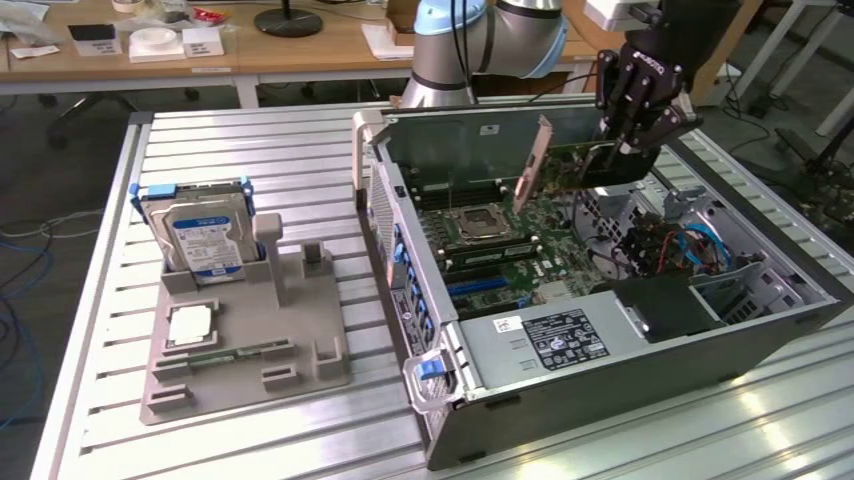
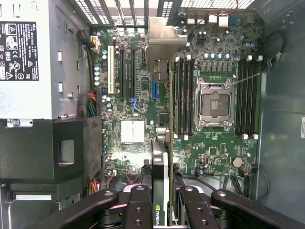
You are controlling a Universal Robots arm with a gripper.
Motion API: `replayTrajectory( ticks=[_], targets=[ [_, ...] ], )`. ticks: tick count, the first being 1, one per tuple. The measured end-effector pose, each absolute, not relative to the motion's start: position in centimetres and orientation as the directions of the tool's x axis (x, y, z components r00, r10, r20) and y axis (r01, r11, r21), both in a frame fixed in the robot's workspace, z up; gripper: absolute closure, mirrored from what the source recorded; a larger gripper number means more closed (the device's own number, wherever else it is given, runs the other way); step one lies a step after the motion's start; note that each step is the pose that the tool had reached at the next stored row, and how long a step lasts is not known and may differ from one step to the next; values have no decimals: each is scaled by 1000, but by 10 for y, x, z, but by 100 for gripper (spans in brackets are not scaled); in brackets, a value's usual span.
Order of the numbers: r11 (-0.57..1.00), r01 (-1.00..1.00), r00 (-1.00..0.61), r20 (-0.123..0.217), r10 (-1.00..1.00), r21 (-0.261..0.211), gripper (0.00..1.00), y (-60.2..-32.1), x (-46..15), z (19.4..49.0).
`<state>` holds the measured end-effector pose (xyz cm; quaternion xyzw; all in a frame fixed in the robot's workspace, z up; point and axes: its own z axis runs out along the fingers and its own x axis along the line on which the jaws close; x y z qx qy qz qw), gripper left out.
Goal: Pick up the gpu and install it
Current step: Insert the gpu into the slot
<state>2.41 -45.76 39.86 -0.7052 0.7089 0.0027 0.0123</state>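
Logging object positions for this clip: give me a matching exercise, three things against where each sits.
Things:
1. thin dark gpu card with silver bracket
2. boxy silver hard drive with blue-white label
3. square silver chip

Places:
A. flat on the grey plastic tray
B. gripped in the black pincer over the open grey computer case
C. upright in the tray's slot

Pairs: 1-B; 2-C; 3-A
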Motion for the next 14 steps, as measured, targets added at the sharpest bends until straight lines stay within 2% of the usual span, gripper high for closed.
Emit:
replayTrajectory(
  ticks=[14],
  targets=[
    [6, -1000, -5, -21, -1000, -14, 73, -457, 22, 399]
  ],
)
